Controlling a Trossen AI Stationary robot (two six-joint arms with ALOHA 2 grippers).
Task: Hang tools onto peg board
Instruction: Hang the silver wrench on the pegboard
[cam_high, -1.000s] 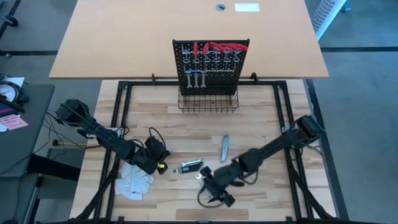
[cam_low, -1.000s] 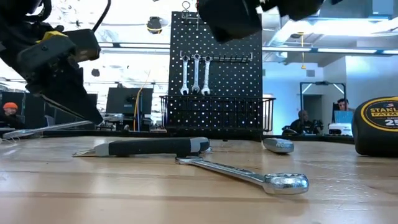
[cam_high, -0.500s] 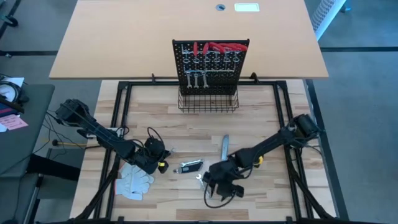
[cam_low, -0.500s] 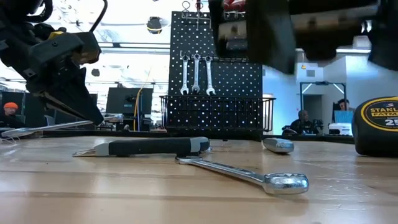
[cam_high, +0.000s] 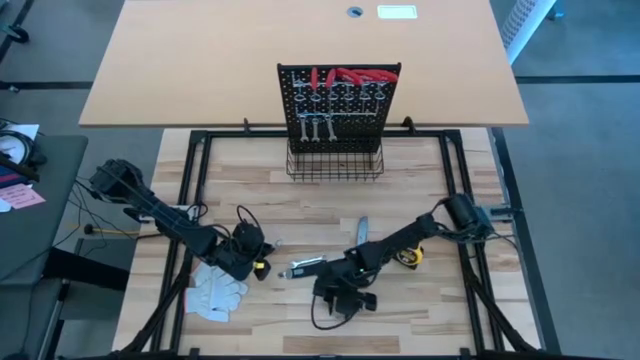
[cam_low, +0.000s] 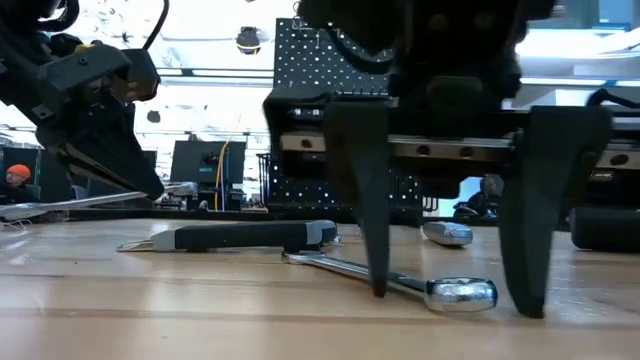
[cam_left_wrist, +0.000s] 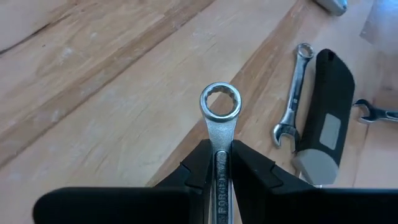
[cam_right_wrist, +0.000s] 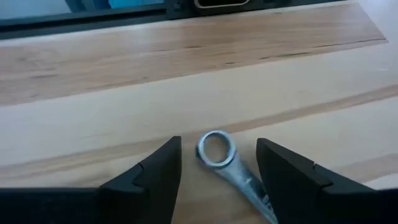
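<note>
Over at the left of the high view, the left gripper is clamping a slim silver ring-end wrench tight between its fingers, just above the white work gloves. Lower centre, the right gripper is hanging spread wide, straddling a silver combination wrench lying flat on the pale wooden tabletop. I'd be moving along the wrench and pinching mid-shaft. The black perforated metal peg board is sitting top centre. Each wrist view is showing a ring end centred between the fingers.
</note>
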